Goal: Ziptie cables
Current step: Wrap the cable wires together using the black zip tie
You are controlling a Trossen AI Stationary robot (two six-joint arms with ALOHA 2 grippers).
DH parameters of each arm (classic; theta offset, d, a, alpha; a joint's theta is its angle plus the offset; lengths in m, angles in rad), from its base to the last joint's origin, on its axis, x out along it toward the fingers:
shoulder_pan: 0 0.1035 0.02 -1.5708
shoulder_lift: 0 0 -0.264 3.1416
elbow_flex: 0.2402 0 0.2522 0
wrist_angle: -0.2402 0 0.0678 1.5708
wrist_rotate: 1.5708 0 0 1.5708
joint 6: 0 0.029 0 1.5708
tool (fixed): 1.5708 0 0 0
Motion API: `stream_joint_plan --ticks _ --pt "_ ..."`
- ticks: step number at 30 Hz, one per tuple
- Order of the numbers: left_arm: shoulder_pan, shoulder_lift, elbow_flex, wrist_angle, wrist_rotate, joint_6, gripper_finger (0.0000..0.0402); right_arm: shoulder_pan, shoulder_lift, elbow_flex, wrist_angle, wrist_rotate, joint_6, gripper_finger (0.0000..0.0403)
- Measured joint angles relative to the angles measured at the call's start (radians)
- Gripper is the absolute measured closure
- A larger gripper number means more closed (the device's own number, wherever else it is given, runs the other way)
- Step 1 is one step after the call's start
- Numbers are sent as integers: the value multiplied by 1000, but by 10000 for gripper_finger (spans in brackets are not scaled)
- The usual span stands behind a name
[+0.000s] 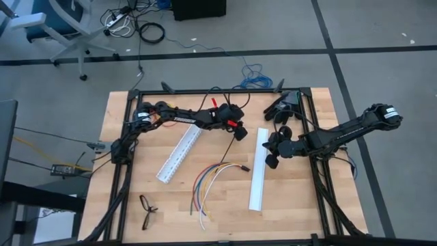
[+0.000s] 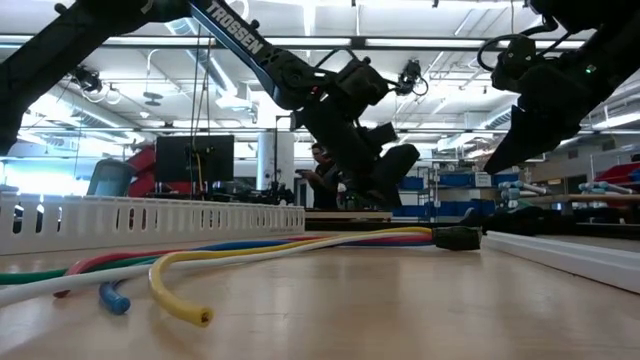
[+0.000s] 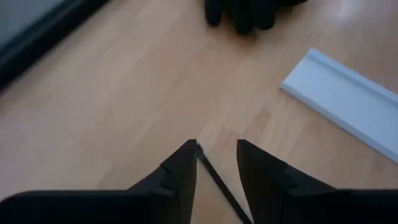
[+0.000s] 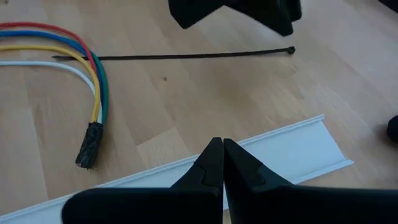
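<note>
Left wrist view: the ziptie [image 3: 219,185] is seen lying on the table [image 3: 124,106] in the gap between the parted fingers [image 3: 180,177] of the left gripper [image 3: 216,155], ungripped. The right gripper [image 4: 222,148] is held clenched, empty, over a white rail [image 4: 280,149], with the cables [image 4: 74,56] nearby.

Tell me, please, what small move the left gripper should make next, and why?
Probably lower the left gripper a little and close on the ziptie. Its fingers stand apart with the strip's end between them, nothing gripped, and the strip lies flat on the table, its far tip at the cables. The right gripper is shut above a white rail.
</note>
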Motion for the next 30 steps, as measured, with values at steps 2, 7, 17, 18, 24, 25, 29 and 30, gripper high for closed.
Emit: stream_joint_plan --ticks 2,7,17,18,24,25,29,30 --pt "3 16 0 16 5 -26 275 0 0 0 0 0 -6 403" --pt "9 51 1 33 21 -38 279 0 0 0 -2 0 -11 403" --pt "-1 92 4 50 9 9 357 0 1 0 1 -1 -10 403" --pt "-1 102 5 58 11 8 376 0 0 0 2 0 -10 403" --pt "-4 116 6 56 25 9 398 7 0 0 5 -1 -3 403" --pt "-4 102 6 57 25 13 398 11 0 0 5 -1 -2 403" --pt "-14 62 -4 49 33 76 399 20 0 0 4 0 -1 403" --pt "-20 46 -4 51 33 93 400 24 0 0 4 0 4 403"
